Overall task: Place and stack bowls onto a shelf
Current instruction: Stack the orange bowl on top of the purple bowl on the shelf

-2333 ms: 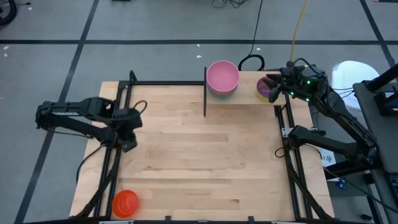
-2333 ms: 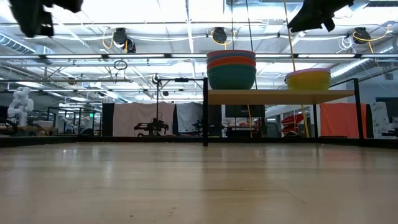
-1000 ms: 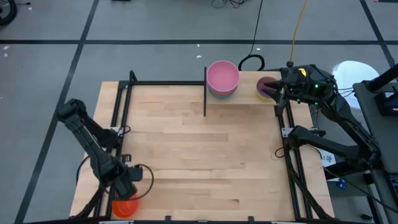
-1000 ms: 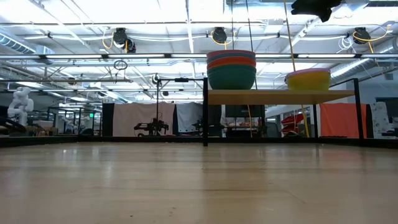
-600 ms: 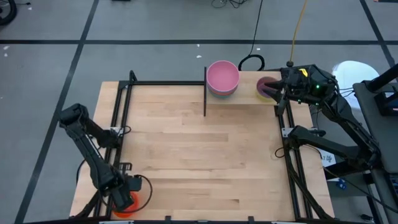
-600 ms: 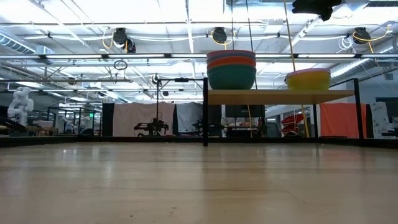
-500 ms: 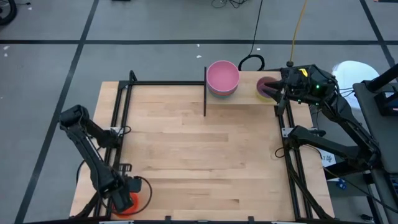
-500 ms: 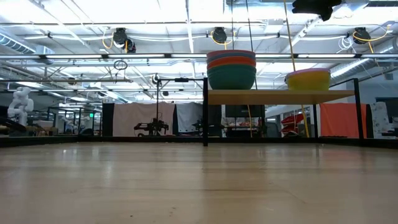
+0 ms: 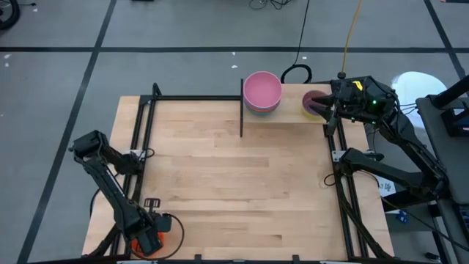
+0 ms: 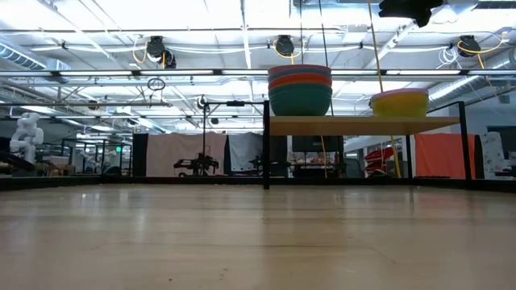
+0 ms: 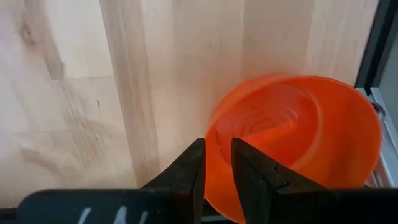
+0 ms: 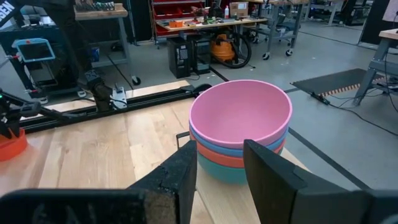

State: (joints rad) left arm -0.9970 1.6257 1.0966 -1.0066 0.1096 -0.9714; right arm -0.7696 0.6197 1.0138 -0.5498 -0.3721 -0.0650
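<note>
An orange bowl stands on the tabletop at the near left corner, mostly hidden under my left gripper in the high view. My left gripper is part open at its rim. On the shelf at the far edge stands a stack of bowls with a pink bowl on top. Beside it a purple bowl sits in a yellow bowl. My right gripper hangs open and empty just above the purple bowl. My left gripper straddles the orange bowl's rim, not yet closed on it, on the side nearest the fingers. One finger is inside the bowl and the other outside its wall. The fingers come from above, pointing down. The bowl rests on the table.
A black metal frame runs along the table's left, right and far edges; a rail lies right beside the orange bowl. The shelf's black post stands left of the stack. The middle of the tabletop is bare wood.
My left gripper has gone toward the table's near edge and down onto the orange bowl, now covering most of it in the high view. The bowl has stayed in its place.
</note>
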